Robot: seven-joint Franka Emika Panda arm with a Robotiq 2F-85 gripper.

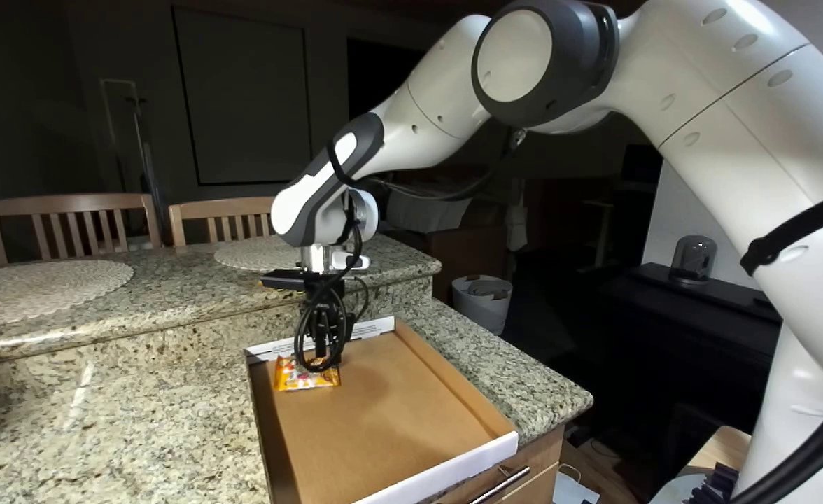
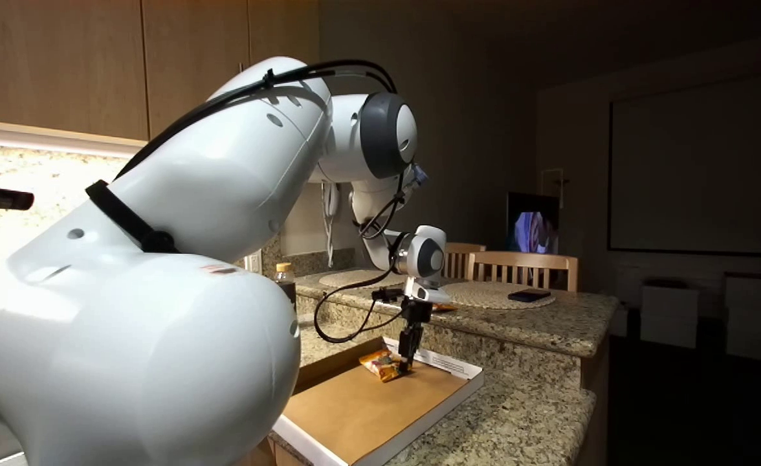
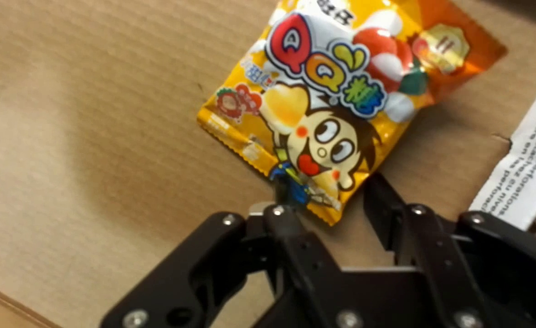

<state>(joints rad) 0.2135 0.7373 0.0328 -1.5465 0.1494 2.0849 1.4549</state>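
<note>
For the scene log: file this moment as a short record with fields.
Item: orange packet, printed face up
Item position: inside the shallow cardboard tray, near one end wall
Tray position: on the granite counter
Tool: gripper, pointing down, jaws apart
Contact: packet corner shows between the jaws in the wrist view; touch cannot be told
Surroundings: raised counter with round placemats; wooden chairs

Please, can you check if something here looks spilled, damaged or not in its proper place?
Nothing looks spilled, and the QQ candy packet in the cardboard tray shows no tear that I can see. One mild oddity: a black cable hangs in a loose loop near the claw, where it might catch.
</note>
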